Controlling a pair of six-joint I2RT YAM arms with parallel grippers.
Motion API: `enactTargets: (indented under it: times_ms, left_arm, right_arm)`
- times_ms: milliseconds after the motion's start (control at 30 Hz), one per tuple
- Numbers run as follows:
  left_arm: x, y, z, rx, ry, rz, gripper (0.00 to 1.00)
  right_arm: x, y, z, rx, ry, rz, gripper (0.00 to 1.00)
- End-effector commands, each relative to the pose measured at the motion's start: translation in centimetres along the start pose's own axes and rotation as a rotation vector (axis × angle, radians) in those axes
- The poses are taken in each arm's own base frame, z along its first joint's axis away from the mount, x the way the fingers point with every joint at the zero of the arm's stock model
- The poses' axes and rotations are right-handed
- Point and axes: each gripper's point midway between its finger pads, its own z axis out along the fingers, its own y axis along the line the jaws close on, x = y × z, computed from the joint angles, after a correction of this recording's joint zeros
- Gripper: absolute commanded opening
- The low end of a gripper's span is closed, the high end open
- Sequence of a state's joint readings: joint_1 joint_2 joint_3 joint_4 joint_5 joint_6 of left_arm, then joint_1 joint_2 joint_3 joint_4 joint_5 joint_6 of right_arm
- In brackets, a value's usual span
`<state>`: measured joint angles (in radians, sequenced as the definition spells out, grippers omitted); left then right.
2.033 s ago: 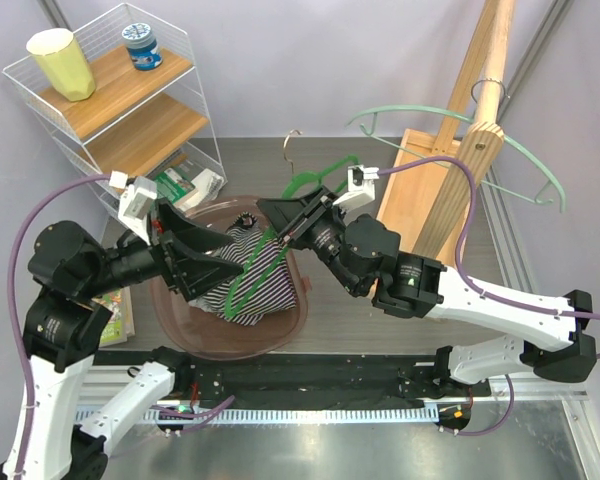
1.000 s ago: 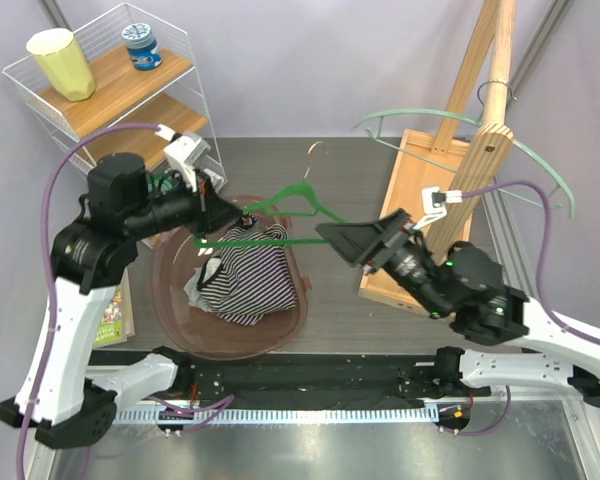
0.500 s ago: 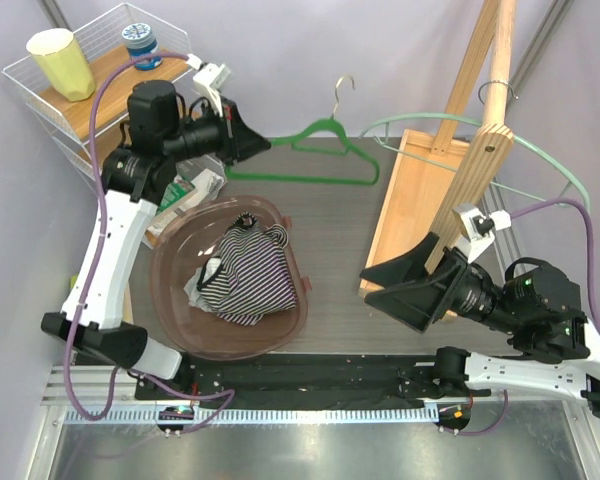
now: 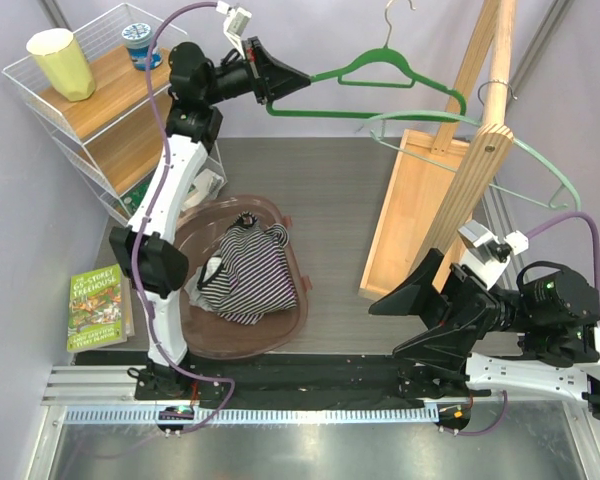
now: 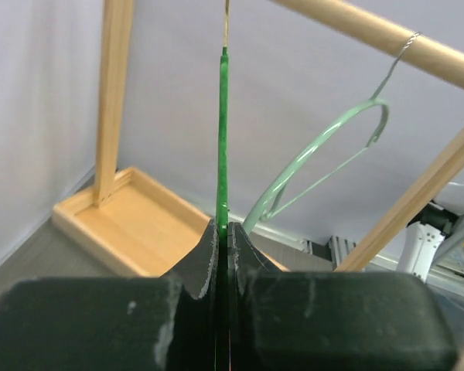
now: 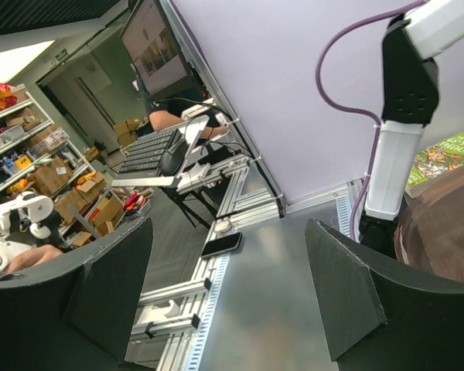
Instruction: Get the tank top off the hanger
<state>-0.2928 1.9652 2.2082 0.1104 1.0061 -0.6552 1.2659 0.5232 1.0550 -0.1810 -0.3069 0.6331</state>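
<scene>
The right gripper (image 6: 230, 226) holds its two broad black fingers (image 6: 77, 286) wide apart over a grey metal frame (image 6: 240, 309). A white arm link (image 6: 394, 174) with a purple cable (image 6: 348, 46) stands beside a brown plastic tub (image 6: 441, 224).

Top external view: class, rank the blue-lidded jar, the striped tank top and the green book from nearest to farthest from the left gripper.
1. Blue-lidded jar, top shelf, left of the left gripper clamping the green hanger.
2. Striped tank top, in the brown basin below.
3. Green book, lower left beside the basin.
</scene>
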Motion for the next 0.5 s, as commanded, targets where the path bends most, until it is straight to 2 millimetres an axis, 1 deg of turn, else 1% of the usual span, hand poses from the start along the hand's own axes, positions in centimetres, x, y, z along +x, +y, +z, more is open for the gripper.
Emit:
enactTargets:
  times_ms: [0, 33, 67, 100, 133, 167, 233, 367, 400, 433, 467]
  left_arm:
    - [-4.8, -7.0, 1.0, 0.260, -0.104, 0.217, 0.00]
    - [-5.1, -8.4, 1.7, 0.297, -0.111, 0.248, 0.00]
    - [-4.7, -8.5, 2.2, 0.309, -0.104, 0.250, 0.00]
    - [-3.7, -7.6, 3.1, 0.307, -0.086, 0.224, 0.00]
    - [-4.2, -8.5, 3.4, 0.323, -0.096, 0.249, 0.00]
    - [-3.8, -9.0, 4.0, 0.338, -0.099, 0.260, 0.00]
    - [-3.6, -8.9, 4.7, 0.342, -0.110, 0.261, 0.00]
    - [-2.8, -10.4, 6.2, 0.366, -0.118, 0.274, 0.00]
    - [-2.7, -10.7, 6.6, 0.369, -0.122, 0.310, 0.00]
    - [-2.5, -11.6, 7.2, 0.376, -0.122, 0.316, 0.00]
    - [-1.8, -11.5, 7.6, 0.368, -0.102, 0.297, 0.00]
  right_arm:
    - [0.1, 0.5, -0.1, -0.030, 0.013, -0.035, 0.85]
    - [0.1, 0.4, -0.1, -0.024, 0.008, -0.035, 0.85]
    - [0.2, 0.2, -0.1, -0.021, 0.010, -0.034, 0.85]
    - [0.2, 0.2, -0.1, -0.022, 0.009, -0.036, 0.85]
    - [0.2, 0.2, -0.1, -0.022, 0.011, -0.036, 0.85]
    - [0.2, 0.2, 0.0, -0.021, 0.010, -0.036, 0.85]
    - [0.3, 0.0, 0.1, -0.018, 0.008, -0.032, 0.85]
    - [0.5, -0.1, 0.3, -0.022, 0.011, -0.022, 0.85]
    - [0.4, -0.1, 0.3, -0.024, 0.009, -0.021, 0.85]
    - [0.5, -0.1, 0.4, -0.024, 0.009, -0.020, 0.85]
    - [0.4, -0.1, 0.4, -0.024, 0.005, -0.019, 0.85]
